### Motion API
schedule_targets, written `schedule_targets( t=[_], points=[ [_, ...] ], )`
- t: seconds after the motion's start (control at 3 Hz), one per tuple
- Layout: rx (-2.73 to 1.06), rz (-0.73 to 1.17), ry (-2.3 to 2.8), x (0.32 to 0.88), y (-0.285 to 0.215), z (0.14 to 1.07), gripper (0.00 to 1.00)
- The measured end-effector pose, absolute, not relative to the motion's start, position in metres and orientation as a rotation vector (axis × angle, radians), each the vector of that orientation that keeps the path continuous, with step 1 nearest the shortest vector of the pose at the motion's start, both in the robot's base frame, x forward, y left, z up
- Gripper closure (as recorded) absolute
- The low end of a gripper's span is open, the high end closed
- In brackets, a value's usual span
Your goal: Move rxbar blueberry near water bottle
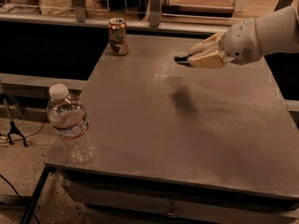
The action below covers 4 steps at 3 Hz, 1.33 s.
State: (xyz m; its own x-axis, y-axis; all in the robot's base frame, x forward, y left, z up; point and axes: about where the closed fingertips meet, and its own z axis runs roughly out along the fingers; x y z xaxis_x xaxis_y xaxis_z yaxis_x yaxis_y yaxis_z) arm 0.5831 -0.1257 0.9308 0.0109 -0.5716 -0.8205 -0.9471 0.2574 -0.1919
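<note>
Water bottle [70, 125]: upright at the near left corner of the table [187, 139].
Rxbar blueberry [181, 59]: in the air over the far half, pinched in the end effector [197, 55].
My plan: bring it low toward the bottle — put it down just beside, not touching.
Can [117, 36]: far edge, I stay away from it.

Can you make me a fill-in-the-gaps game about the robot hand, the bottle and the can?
1. The gripper is shut on the rxbar blueberry, holding it ____ the table, not on it.
2. The water bottle has a ____ cap.
3. The can is standing ____, not lying down.
Missing words: above; white; upright.
</note>
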Motion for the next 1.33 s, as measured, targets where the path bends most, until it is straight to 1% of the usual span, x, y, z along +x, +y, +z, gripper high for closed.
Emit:
schedule_targets(
  t=[0.33,1.0,1.33],
  points=[
    [-1.492,0.646,1.631,0.558,-0.108,0.920,1.00],
    [-1.581,0.824,1.487,0.489,-0.059,0.899,1.00],
    [-1.622,0.833,1.308,0.461,-0.028,0.910,1.00]
  ],
)
